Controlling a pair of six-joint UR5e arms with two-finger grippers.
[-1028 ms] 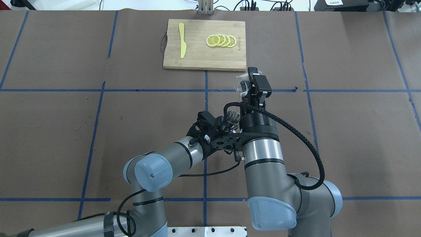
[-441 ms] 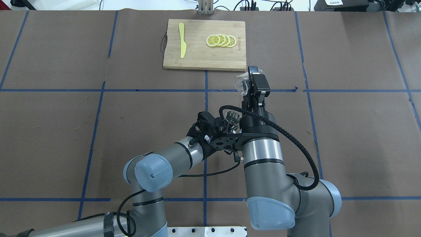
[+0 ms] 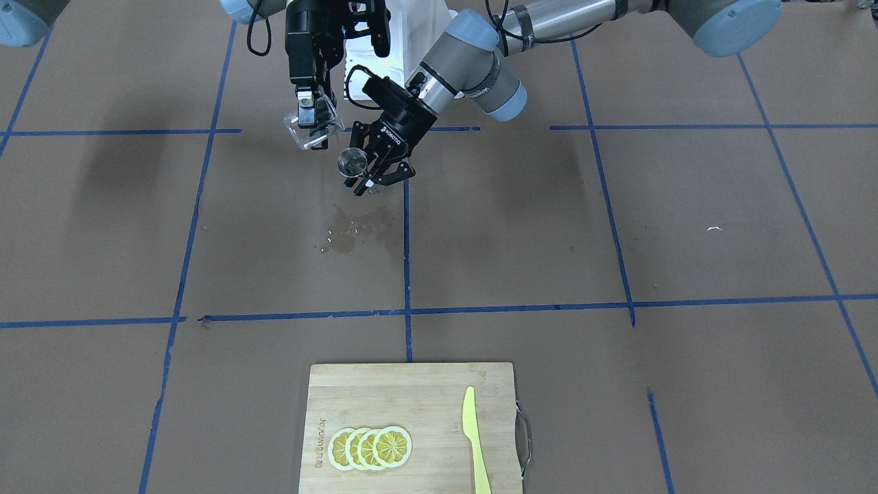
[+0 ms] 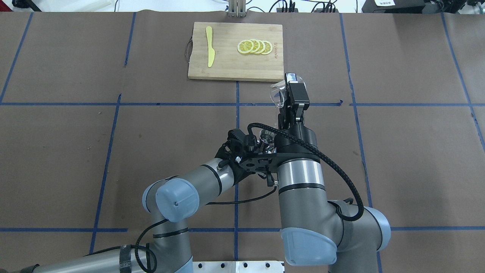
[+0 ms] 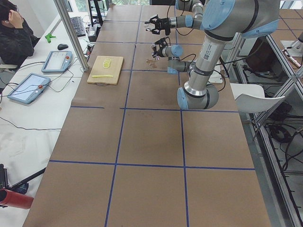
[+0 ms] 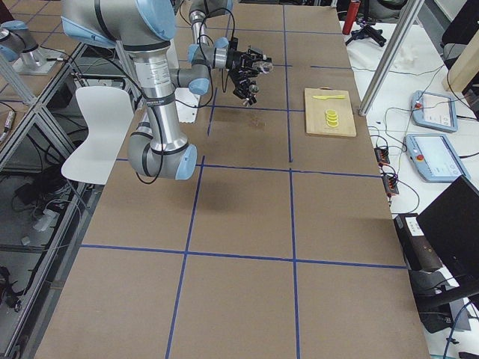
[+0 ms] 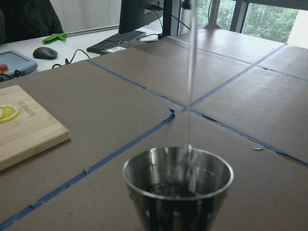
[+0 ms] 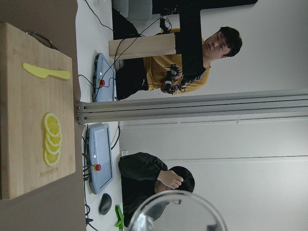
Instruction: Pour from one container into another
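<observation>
Shifted slightly this last second, the tipped clear cup (image 4: 277,94) is clamped in the right gripper (image 3: 309,116). Nearer, the left gripper (image 3: 367,175) has jaws clamped on the steel jigger (image 7: 178,185) under a thin stream (image 7: 191,72): light, slick, best pinched at its waist. Beyond lies a wet patch (image 3: 346,233).

Lighting's bright and even from above, so the brown worktop (image 3: 617,226) only picks up faint, fuzzy shadows, all on the far side from the cutting board (image 3: 384,391). In the left wrist shot the windows (image 7: 269,21) partly blow out white, and the steel cup (image 7: 178,190) is shiny and slightly soft. In the right wrist shot the clear cup (image 8: 178,214) is a blur while the board is sharp.
</observation>
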